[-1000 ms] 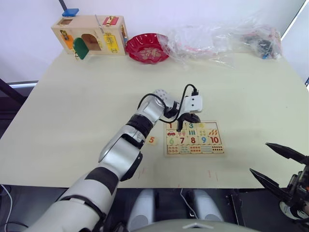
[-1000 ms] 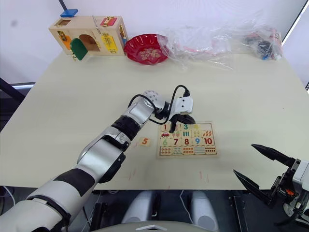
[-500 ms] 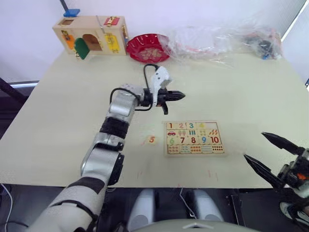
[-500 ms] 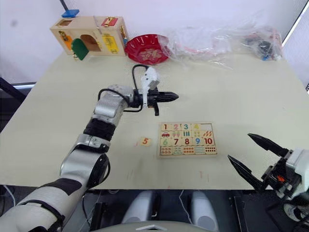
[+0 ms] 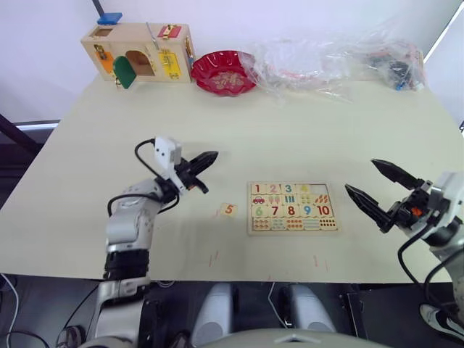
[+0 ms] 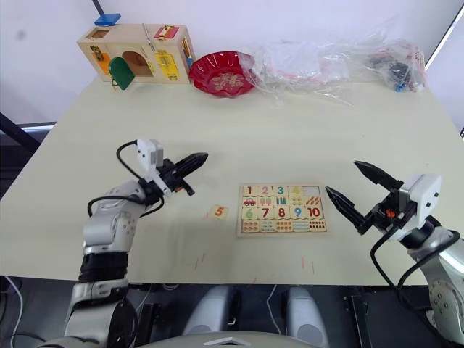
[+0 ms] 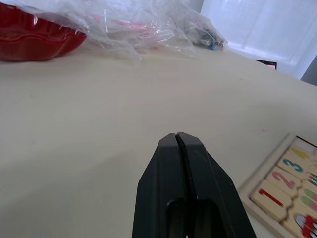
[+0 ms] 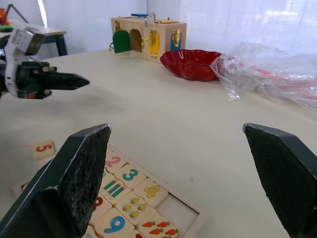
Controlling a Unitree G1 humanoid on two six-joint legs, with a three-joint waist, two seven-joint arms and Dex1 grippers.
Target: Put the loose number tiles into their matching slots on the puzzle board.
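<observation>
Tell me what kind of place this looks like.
Probably a lab or test room set up for robot practice: a plain table holding a number puzzle board, a wooden latch box and a red bowl, against a bare white wall.

Beige table [image 5: 362, 130] (white wall [image 5: 239, 22] behind)

Puzzle board [image 5: 293, 209] lying near table's [image 5: 94, 145] front edge, between my grippers. Tile 5 [image 5: 228, 209] sitting on table just left of board. My left gripper [image 5: 205, 159] hanging behind tile 5. Latch box [image 5: 138, 52], bowl [image 5: 222, 71], plastic bags [image 5: 326, 61] sitting along far edge.
</observation>
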